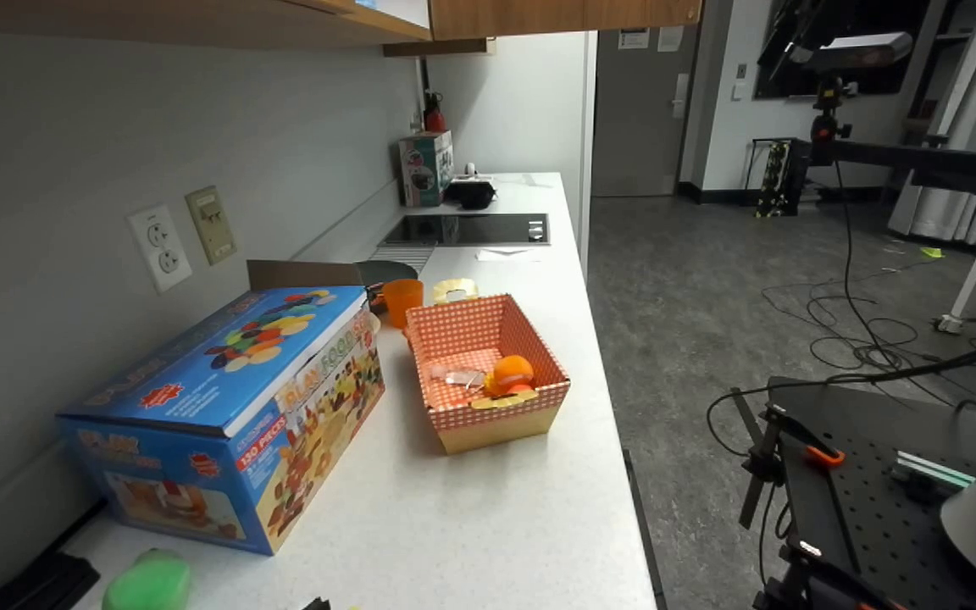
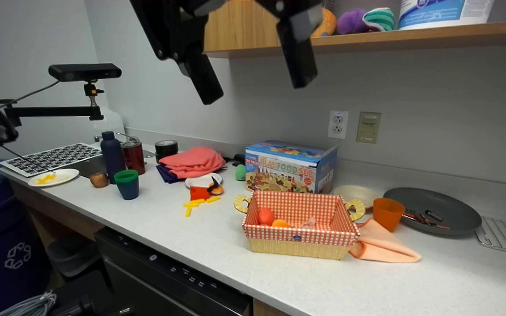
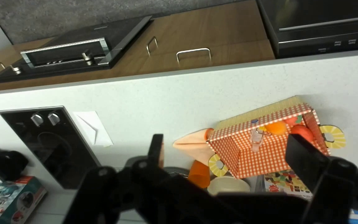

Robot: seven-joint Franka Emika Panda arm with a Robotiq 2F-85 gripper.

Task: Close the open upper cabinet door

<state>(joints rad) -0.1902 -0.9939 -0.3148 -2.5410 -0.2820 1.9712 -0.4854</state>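
Note:
The upper cabinet door [image 1: 564,15] is a flat tan wood panel at the top of an exterior view. It stands out from the cabinet over the counter and floor. Only its lower part shows. In an exterior view [image 2: 424,35] the cabinet shelf is uncovered, and a tan panel [image 2: 244,28] covers its left part; the open door is out of view there. My gripper [image 2: 254,85] hangs before the cabinet, below shelf height at its tips. Its fingers are wide apart with nothing between them. In the wrist view the open gripper [image 3: 225,140] is above the counter; the door does not show.
The checkered basket [image 2: 301,248] and the blue cardboard box [image 2: 279,173] stand on the counter [image 2: 182,237]. An orange cup [image 2: 387,213] and a dark pan [image 2: 437,202] lie beside them. Soft toys [image 2: 352,22] and a white tub [image 2: 446,13] sit on the shelf.

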